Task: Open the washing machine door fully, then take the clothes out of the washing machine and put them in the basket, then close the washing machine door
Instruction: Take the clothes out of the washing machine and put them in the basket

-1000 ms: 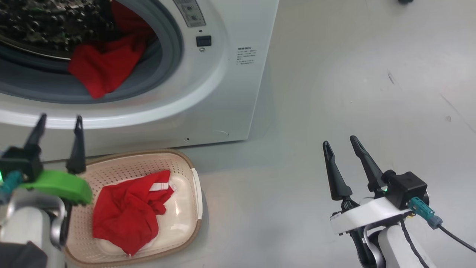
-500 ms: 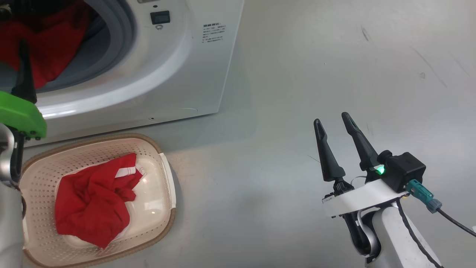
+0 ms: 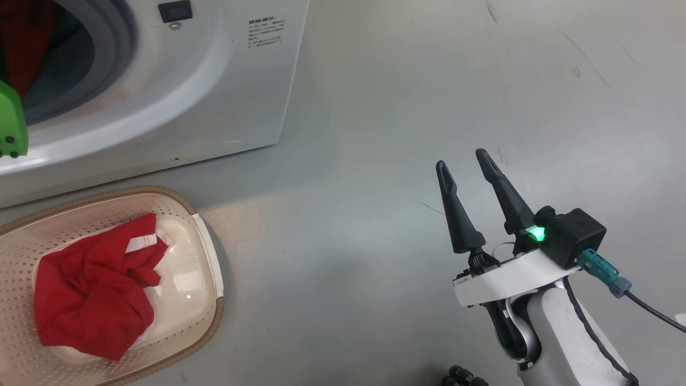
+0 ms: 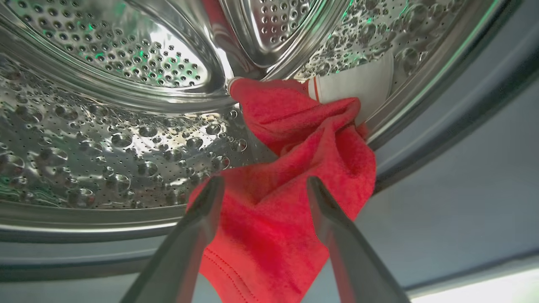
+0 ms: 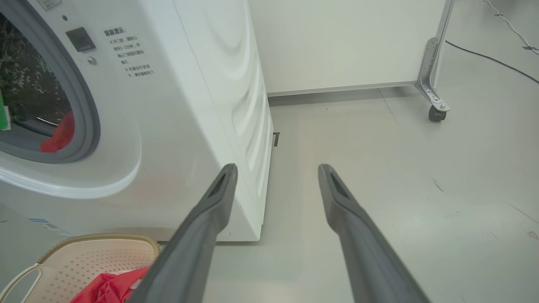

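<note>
Cloth dead ahead; left gripper (image 4: 265, 181) is in the washer (image 3: 230, 96) mouth, jaws spread wide either side of a red garment (image 4: 294, 139) that drapes from the drum (image 4: 105, 139) over the grey seal (image 4: 454, 202), nothing pinched yet; right gripper (image 3: 461, 158) hangs wide open and empty above the floor (image 3: 375, 268); a second garment (image 3: 91, 300) lies in the basket (image 3: 209, 268), just in front of the washer. Risks now: closing here may catch only one thin fold, which could slip free and drop short of the basket; the white-trimmed end tucked against the drum rim might snag; driving deeper could scrape the fingers on steel.
</note>
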Controlling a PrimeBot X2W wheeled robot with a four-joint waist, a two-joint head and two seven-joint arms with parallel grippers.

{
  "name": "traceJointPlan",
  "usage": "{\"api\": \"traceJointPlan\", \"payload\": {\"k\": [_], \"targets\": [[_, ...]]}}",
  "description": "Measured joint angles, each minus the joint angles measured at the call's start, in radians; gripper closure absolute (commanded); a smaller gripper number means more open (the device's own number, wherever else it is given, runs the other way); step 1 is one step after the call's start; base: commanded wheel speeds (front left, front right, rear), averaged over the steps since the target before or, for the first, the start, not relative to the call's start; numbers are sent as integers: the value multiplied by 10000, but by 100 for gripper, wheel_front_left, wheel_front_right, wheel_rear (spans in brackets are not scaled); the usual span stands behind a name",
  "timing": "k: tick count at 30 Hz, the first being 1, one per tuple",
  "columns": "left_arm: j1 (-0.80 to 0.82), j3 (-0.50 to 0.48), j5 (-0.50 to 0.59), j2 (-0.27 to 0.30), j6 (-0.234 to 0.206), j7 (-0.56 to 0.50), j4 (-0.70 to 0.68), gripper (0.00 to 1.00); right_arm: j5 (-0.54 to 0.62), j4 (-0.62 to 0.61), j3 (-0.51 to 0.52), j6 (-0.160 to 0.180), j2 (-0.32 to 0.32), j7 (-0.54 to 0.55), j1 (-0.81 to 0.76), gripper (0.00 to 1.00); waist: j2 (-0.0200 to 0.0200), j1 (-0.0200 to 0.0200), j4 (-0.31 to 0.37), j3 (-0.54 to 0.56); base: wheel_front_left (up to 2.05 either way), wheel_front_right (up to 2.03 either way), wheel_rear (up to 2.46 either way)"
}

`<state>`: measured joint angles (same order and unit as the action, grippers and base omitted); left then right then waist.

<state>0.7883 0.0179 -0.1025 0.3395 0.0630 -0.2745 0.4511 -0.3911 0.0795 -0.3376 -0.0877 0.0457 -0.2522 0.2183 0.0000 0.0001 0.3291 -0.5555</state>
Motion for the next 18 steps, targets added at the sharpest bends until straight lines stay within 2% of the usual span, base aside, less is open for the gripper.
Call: {"api": "traceJointPlan", "payload": {"k": [11, 18], "targets": [[1133, 92, 242, 244, -23, -1254, 1210, 0, -309, -2, -295, 104, 0, 0, 165, 0, 0, 0, 398, -250, 0, 0, 0], [1587, 150, 558, 617, -148, -1695, 1797, 0, -309, 2, -443, 113, -4, 0, 213, 0, 0, 0, 638, -386, 0, 0, 0]]}}
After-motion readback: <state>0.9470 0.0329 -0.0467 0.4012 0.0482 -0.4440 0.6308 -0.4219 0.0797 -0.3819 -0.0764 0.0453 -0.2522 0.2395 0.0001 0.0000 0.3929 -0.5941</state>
